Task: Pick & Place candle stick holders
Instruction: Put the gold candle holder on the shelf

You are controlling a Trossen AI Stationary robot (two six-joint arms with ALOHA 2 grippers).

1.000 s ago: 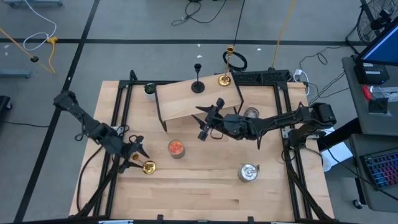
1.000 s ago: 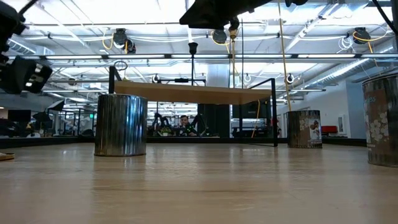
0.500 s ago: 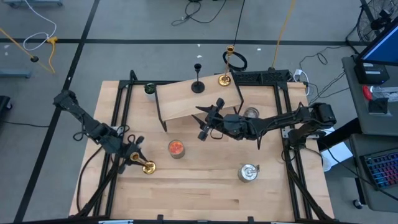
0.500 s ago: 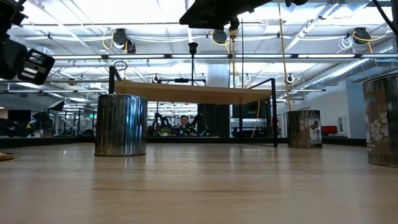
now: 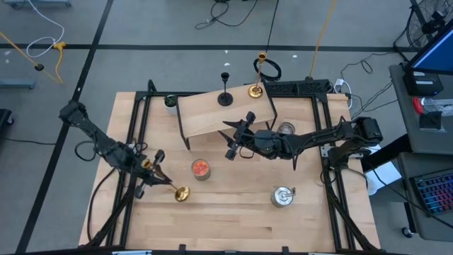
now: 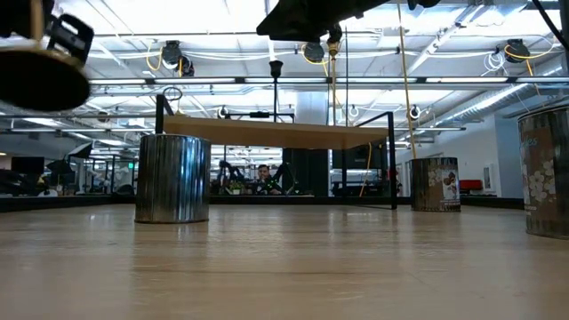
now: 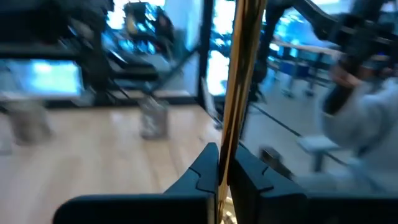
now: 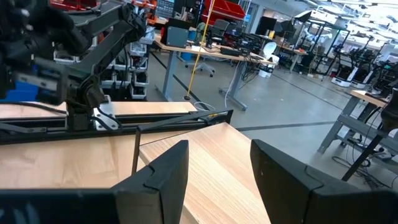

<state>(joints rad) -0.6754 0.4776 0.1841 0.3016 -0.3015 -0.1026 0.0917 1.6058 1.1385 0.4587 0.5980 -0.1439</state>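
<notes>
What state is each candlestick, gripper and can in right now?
Gold candlestick in left gripper: gripped, tilted, lifted.
Gold candlestick on shelf: upright.
Black candlestick: upright on shelf.
Right gripper: open, empty.
Orange-topped can: upright.

Glossy brass candlestick (image 5: pixel 175 189); pale matt wood table (image 5: pixel 233 219).

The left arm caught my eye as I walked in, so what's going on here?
The left gripper is shut on a gold candlestick, holding it tilted above the table, base toward the front edge. On the raised wooden shelf stand a black candlestick and a second gold candlestick. The right gripper hangs beside that shelf with jaws open, holding nothing.
</notes>
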